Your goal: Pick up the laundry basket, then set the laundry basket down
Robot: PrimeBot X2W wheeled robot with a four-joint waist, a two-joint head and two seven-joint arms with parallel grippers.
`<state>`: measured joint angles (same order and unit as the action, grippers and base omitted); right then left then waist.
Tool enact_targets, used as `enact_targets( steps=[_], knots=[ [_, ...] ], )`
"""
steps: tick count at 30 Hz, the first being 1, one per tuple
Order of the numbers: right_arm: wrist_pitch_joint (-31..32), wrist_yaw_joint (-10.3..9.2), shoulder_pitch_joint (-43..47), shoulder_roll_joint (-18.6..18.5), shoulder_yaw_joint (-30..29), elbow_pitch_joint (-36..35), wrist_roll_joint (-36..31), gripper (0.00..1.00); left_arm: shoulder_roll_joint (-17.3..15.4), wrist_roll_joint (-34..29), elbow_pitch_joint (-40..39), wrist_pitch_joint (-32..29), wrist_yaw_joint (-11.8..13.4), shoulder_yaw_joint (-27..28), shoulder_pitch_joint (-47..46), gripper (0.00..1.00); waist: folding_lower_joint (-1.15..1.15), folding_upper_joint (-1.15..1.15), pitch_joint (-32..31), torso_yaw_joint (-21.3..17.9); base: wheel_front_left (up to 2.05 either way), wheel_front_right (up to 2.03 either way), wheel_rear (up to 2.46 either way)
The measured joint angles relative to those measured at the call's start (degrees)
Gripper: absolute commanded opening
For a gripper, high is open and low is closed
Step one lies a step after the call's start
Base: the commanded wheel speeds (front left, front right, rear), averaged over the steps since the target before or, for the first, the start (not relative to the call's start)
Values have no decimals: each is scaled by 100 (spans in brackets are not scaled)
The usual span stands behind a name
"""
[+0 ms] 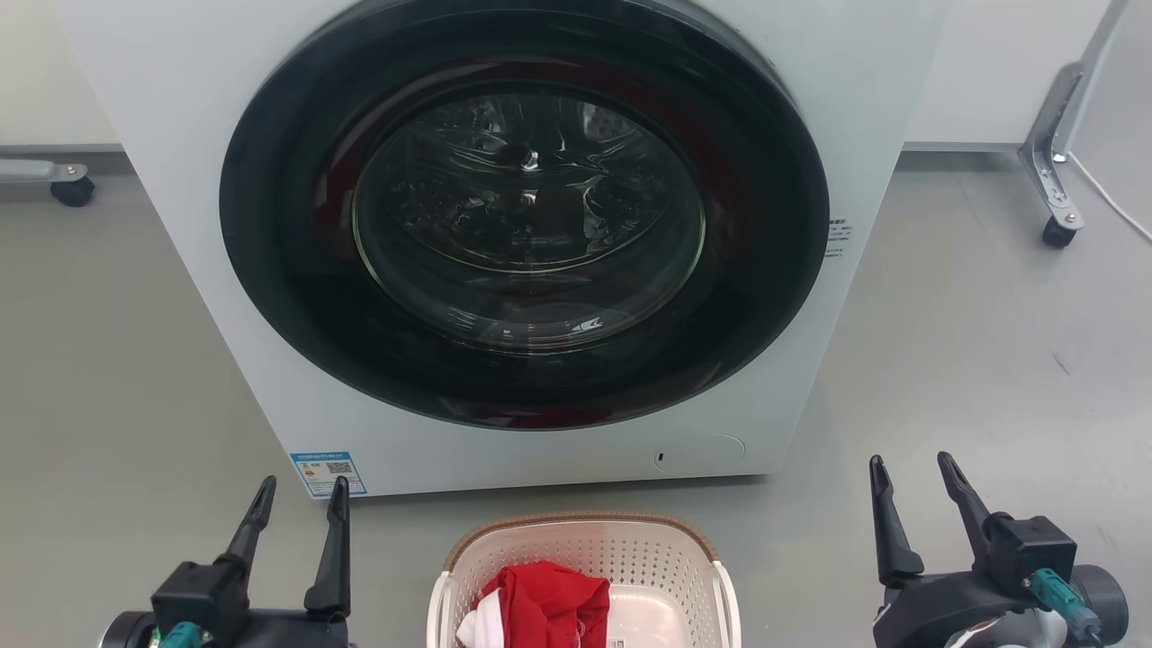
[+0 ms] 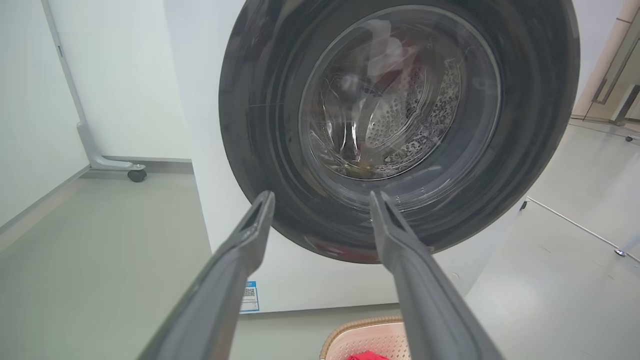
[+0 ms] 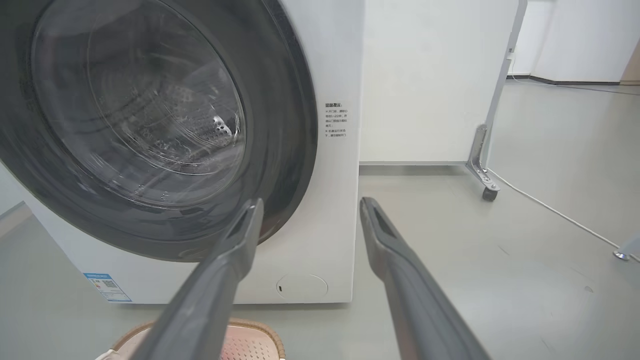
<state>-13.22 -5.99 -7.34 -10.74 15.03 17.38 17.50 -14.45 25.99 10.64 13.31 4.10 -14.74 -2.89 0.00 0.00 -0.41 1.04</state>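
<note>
I am looking down at the laundry basket (image 1: 585, 521), which is sitting upright on the grey floor (image 1: 117, 378) low in the middle of the head view. It is just in front of the washing machine (image 1: 171, 126), with a strip of floor between them. Its open mouth is facing up, and its rounded far side with the brown rim is facing the machine squarely. The white loop handles (image 1: 729, 603) are sticking out to my left and right, one toward each arm. The near part is running off the bottom edge, so I cannot tell which way the long axis is lying. A red cloth (image 1: 544, 601) is lying bunched inside, with a bit of white fabric at its left.

The left claw (image 1: 303, 486) is hovering to the basket's left and the right claw (image 1: 909, 463) to its right. Both are apart from it, with fingers pointing toward the machine. Both are spread wide and gripping nothing. Grey floor is lying between each claw and the handle on its side.

The machine's round dark door (image 1: 288, 270) is looming ahead of both arms. A blue label (image 1: 328, 472) is sitting at the front's lower left and a round cover flap (image 1: 700, 453) at its lower right. Wheeled frame legs are standing well off at the far left (image 1: 63, 175) and far right (image 1: 1053, 162), and a white cable (image 1: 1116, 202) is trailing across the floor by the right one.
</note>
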Motion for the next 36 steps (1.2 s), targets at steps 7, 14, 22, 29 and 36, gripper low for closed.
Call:
enact_targets(
  steps=[7, 14, 22, 29, 36],
  knots=[
    [-108, -65, 39, 0, 13, -35, -377, 100, -32, -366, 8, 101, 74, -55, 19, 100, 0, 0, -7, 0, 0, 0, 0],
    [-108, -83, 111, 33, -135, -52, -375, 100, -15, -387, 52, 101, 79, -30, 88, 100, 0, 0, -9, 8, 0, 0, 0],
    [-108, -90, 124, 71, -213, -62, -375, 100, 31, -234, 142, 97, 122, 82, 102, 100, 0, 0, -5, 1, 0, 0, 0],
    [-108, -108, 169, 98, -277, -75, -389, 100, 54, -229, 203, 46, 145, 122, 107, 100, 0, 0, -3, -1, 0, 0, 0],
    [-108, -108, 207, 120, -294, -78, -400, 100, 54, -231, 213, 40, 151, 120, 109, 100, 0, 0, 3, 3, 0, 0, 0]
  ],
)
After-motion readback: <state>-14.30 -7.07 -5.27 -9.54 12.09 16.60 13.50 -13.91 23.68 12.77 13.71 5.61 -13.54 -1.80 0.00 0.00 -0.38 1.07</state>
